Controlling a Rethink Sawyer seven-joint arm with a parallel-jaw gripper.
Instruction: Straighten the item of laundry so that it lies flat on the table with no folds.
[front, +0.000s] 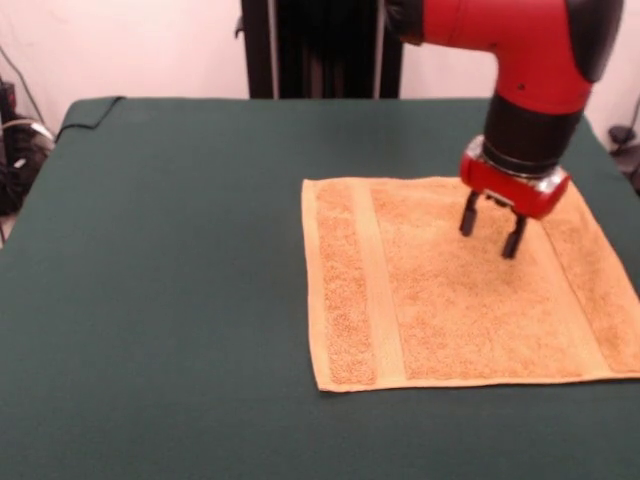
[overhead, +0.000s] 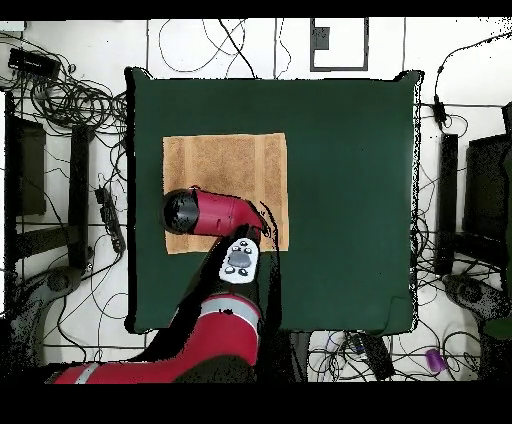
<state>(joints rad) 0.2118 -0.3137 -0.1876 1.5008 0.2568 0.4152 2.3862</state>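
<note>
The orange-tan terry towel (front: 460, 290) lies spread flat on the dark green table (front: 170, 280), toward the right in the front view, with woven bands running near its left and right edges. No fold shows on it. My gripper (front: 491, 234) hangs over the towel's far middle part, its two black fingers (front: 467, 214) apart and empty, tips at or just above the cloth. In the overhead view the towel (overhead: 225, 165) sits at the table's left part and the red arm (overhead: 210, 212) covers its lower portion, hiding the gripper. No label shows.
The green table (overhead: 350, 200) spreads wide to the towel's right in the overhead view. Cables and equipment (overhead: 70, 110) lie on the floor around the table. The black pedestal (front: 320, 48) stands behind the far edge.
</note>
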